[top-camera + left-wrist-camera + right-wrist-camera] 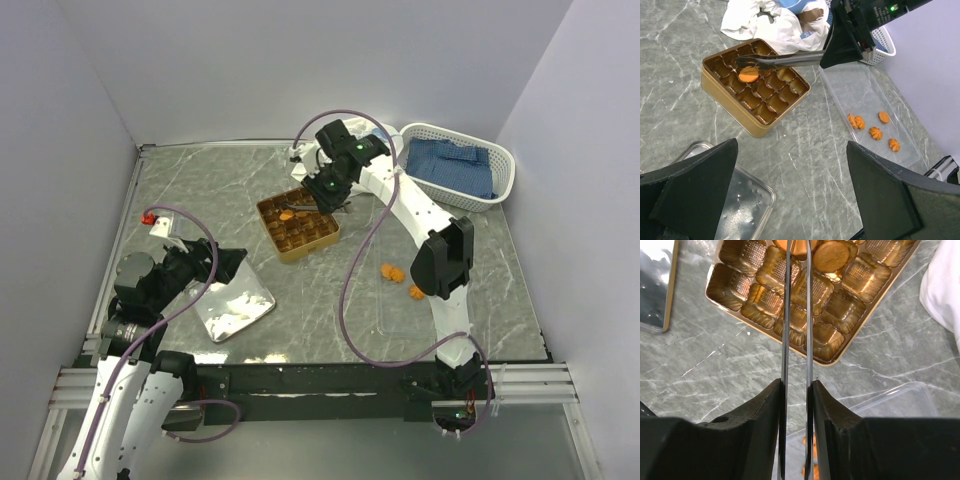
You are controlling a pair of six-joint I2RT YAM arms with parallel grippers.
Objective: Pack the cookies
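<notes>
The square golden tin (300, 235) stands mid-table. One round orange cookie (748, 75) lies in one of its cells and also shows in the right wrist view (830, 256). Several more cookies (875, 133) lie in a clear plastic tray (860, 90) to the tin's right, also seen from above (392, 271). My right gripper (796, 382) is shut on metal tongs (796, 315), whose tips hold a second cookie over the tin beside the first (780, 61). My left gripper (791, 150) is open and empty, above the table near a silver lid (740, 200).
A white basket (455, 165) with blue cloth stands at the back right. A white cloth (775, 20) lies behind the tin. The silver lid (235, 305) lies front left. A small red object (148, 217) sits at the left wall.
</notes>
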